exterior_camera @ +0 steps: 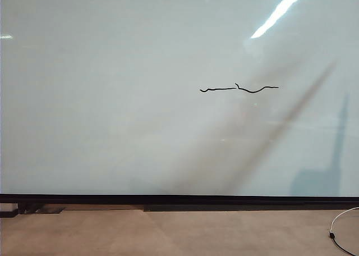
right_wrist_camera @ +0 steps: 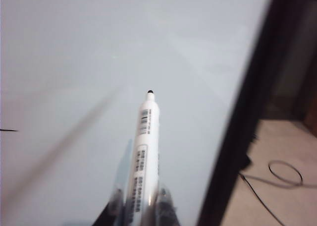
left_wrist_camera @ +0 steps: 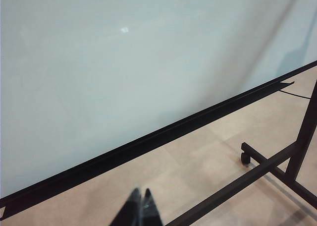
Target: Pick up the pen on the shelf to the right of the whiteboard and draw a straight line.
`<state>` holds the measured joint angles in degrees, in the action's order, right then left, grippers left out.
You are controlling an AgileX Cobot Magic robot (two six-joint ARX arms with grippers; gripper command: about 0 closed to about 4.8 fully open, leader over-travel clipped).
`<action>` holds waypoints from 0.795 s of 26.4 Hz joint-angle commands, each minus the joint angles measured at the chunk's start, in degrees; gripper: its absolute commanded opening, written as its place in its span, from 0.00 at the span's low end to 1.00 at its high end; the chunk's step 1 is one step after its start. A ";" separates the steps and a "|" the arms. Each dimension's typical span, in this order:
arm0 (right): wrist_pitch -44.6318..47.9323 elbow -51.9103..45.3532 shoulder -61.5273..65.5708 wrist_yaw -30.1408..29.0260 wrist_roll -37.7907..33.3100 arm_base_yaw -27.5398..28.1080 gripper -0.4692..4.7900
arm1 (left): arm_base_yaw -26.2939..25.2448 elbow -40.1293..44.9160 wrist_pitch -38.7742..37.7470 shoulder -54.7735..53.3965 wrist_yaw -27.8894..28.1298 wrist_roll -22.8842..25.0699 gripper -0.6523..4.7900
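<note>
So the pen [right_wrist_camera: 147, 137] is clamped in the right hand [right_wrist_camera: 141, 206], barrel pinched between the two fingers near its back end, dark tip aimed at the whiteboard [right_wrist_camera: 99, 47] but clearly held off the surface. It sits close to the board's black edge strip, with the beige floor and a looped cable [right_wrist_camera: 285, 174] seen just past that edge.

The straight line [exterior_camera: 238, 89] is already on the whiteboard, right of the board's middle and a bit above it. "Straight" is generous: it's a wavy black stroke with a small kink near its centre. Neither arm is seen in the exterior view, only soft shadows on the board below the line.

The left hand [left_wrist_camera: 140, 206] is parked low, near the board's bottom strip, above the floor and beside a black wheeled frame [left_wrist_camera: 270, 164]. Its fingertips are pressed together with nothing between them.

Judging from all that, the drawing step looks done and the pen is being carried away from the board. What's probably called for next is either putting the pen back on its shelf, which isn't seen in any view, or just holding clear. The grip shouldn't be loosened early, or the pen gets dropped on the floor.
</note>
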<state>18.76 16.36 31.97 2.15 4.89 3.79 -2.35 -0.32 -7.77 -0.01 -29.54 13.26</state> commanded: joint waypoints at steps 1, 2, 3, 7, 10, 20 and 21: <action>-2.71 0.13 0.15 -12.24 -4.83 7.04 0.08 | 0.04 -0.09 -0.37 0.00 -0.76 -0.15 0.11; -3.41 0.13 0.13 -14.53 -5.29 8.46 0.08 | 0.04 -0.09 -0.39 0.00 -0.76 -0.15 0.11; -3.96 0.13 0.09 -15.98 -5.29 9.49 0.08 | 0.04 -0.09 -0.37 0.00 -0.74 -0.15 0.11; -8.52 0.00 -4.76 -11.89 -2.86 7.43 0.08 | 0.04 -0.09 -0.37 0.00 -0.79 -0.17 0.11; -13.20 -0.81 -11.37 -9.11 -2.27 4.83 0.08 | 0.04 -0.09 -0.39 0.00 -0.79 -0.17 0.11; -23.87 -5.53 -28.48 -0.15 -4.59 -1.66 0.08 | 0.00 -0.09 -0.31 0.00 -0.98 -0.13 0.11; -25.24 -6.12 -30.18 0.94 -4.83 -2.99 0.08 | 0.00 -0.09 -0.31 0.00 1.42 -0.11 0.11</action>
<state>-5.67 10.44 2.48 1.58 0.67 1.54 -2.35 -0.32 -7.75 -0.01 -29.80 13.26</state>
